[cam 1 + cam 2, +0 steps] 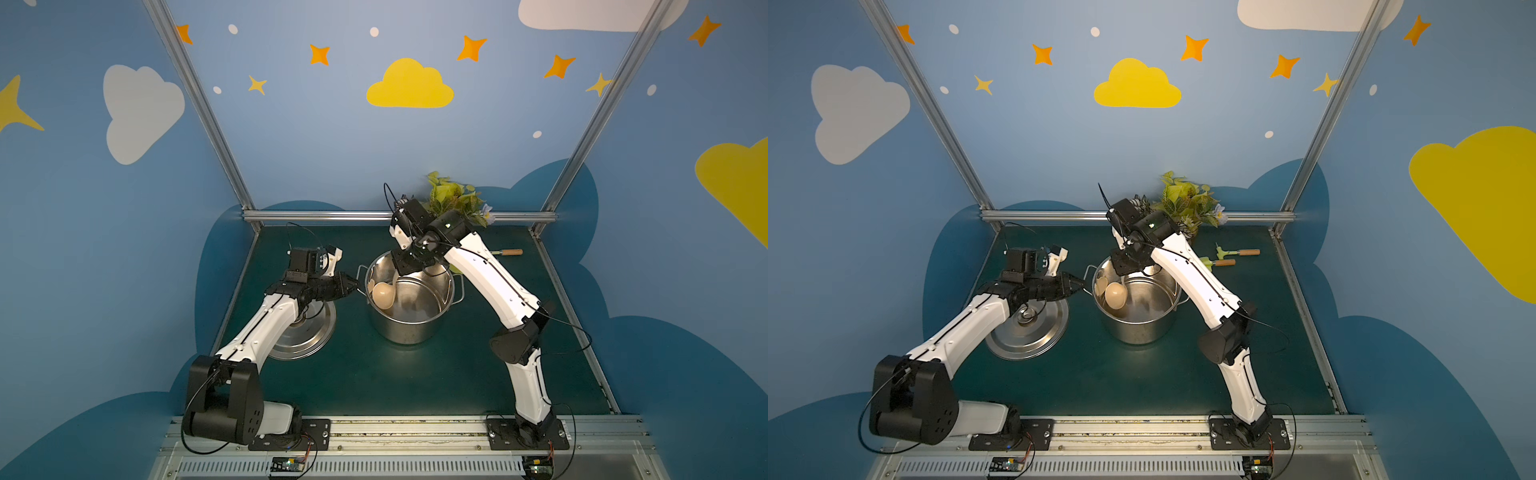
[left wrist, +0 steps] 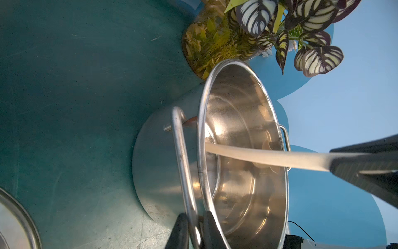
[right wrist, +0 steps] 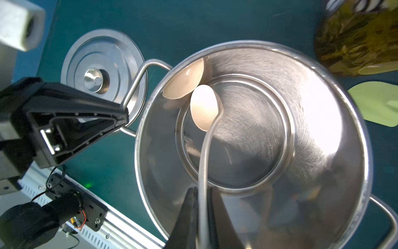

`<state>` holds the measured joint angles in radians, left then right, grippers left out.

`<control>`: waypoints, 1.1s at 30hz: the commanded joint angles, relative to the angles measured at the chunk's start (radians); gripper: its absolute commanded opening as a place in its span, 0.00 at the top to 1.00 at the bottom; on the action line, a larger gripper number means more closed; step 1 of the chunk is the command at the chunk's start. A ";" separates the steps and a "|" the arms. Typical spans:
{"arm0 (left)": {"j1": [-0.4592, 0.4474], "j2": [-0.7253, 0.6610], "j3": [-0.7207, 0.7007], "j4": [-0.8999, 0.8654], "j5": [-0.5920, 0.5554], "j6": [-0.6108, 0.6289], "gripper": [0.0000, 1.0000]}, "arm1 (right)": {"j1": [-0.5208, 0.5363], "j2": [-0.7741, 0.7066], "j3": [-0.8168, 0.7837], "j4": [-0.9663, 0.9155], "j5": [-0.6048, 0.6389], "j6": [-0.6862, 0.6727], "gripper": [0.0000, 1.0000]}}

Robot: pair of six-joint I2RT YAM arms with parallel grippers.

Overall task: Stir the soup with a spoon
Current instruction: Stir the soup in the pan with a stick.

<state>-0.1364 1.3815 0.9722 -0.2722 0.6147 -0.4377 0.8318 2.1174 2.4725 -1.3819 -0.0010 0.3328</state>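
On green surface (image 1: 374, 374), with right claw (image 3: 202, 194) clenched high on spoon (image 3: 204, 105) handle, bowl low in pot (image 1: 403, 328), and left claw (image 2: 195, 220) clamped on pot handle, treat spoon as light, slick, bendy; grip firmly.

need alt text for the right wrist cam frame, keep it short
Looking down into a steel pot, the right gripper is shut on the handle of a cream ladle whose bowl sits low inside, near the wall. The left gripper clamps one pot handle; the lid lies on the green table beside the pot.
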 commanded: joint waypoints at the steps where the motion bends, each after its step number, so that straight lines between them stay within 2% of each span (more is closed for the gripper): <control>1: 0.004 -0.025 -0.010 -0.002 0.035 0.017 0.84 | 0.032 -0.072 -0.050 -0.052 -0.006 0.003 1.00; 8: 0.004 -0.025 -0.012 0.000 0.036 0.015 0.85 | 0.046 -0.222 -0.278 -0.052 0.036 0.035 1.00; 12: 0.004 -0.025 -0.012 0.000 0.033 0.015 0.85 | 0.019 -0.295 -0.367 -0.053 0.078 0.052 1.00; 17: 0.003 -0.029 -0.013 -0.002 0.028 0.017 0.85 | -0.047 -0.352 -0.412 -0.043 0.095 0.076 1.00; 27: 0.004 -0.032 -0.013 -0.007 0.020 0.020 0.82 | -0.130 -0.426 -0.442 0.025 0.029 0.127 1.00; 33: 0.005 -0.035 -0.013 -0.005 0.019 0.017 0.79 | -0.166 -0.542 -0.553 0.140 -0.020 0.185 1.00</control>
<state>-0.1352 1.3746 0.9703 -0.2741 0.6167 -0.4339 0.6838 1.6482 1.9602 -1.3220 0.0135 0.4763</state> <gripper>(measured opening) 0.208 0.128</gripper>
